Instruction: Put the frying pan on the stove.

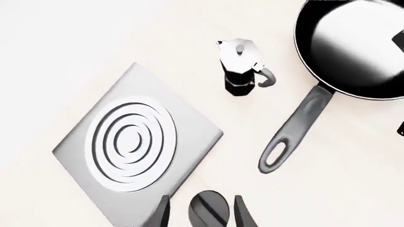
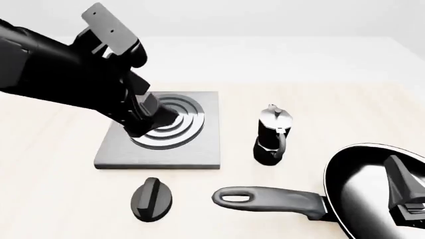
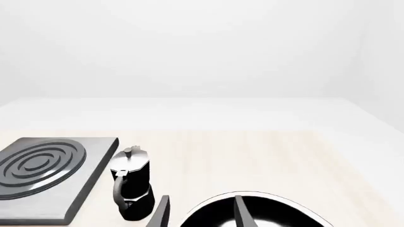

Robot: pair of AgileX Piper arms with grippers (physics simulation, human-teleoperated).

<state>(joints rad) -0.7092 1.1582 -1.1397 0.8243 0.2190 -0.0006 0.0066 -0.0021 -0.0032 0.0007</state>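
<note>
Front view: the frying pan (image 2: 371, 194) is being straddled at its rim by the right fingers (image 3: 241, 215), spread wide, while the left fingers (image 1: 243, 213), also spread, are being held above the stove (image 2: 162, 132).

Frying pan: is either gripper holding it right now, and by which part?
No. The frying pan lies on the table, its handle free. The right gripper is open over its rim; the left gripper is open, empty.
</note>
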